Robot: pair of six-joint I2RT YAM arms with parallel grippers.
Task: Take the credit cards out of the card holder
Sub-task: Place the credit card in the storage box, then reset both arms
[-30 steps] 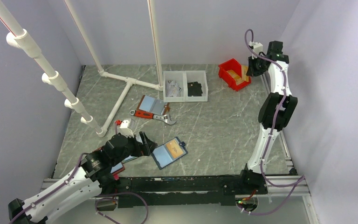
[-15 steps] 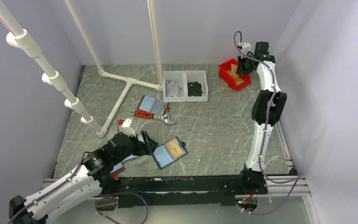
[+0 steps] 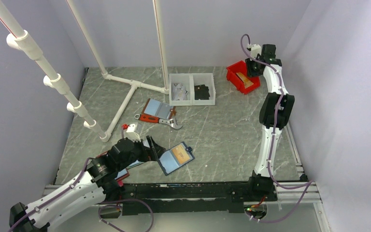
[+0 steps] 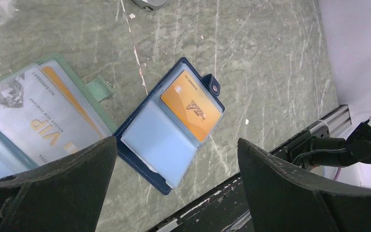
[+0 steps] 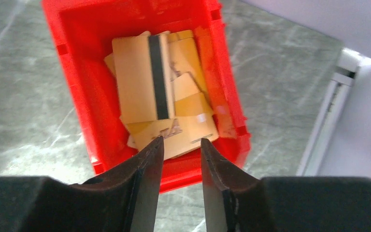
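Right gripper moved over red bin, ajar, left gripper spread, card holder showing gold card

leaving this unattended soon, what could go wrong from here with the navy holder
The green-edged holder lies right beside the navy card holder, so the open left jaws might grab the wrong one. The orange card sits deep in its pocket, and the right jaws hang over the red bin, so nothing pins the holder: a pull may drag it along.

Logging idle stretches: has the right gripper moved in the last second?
Yes. The right gripper shifted left in the top view, from beside the red bin to above it.
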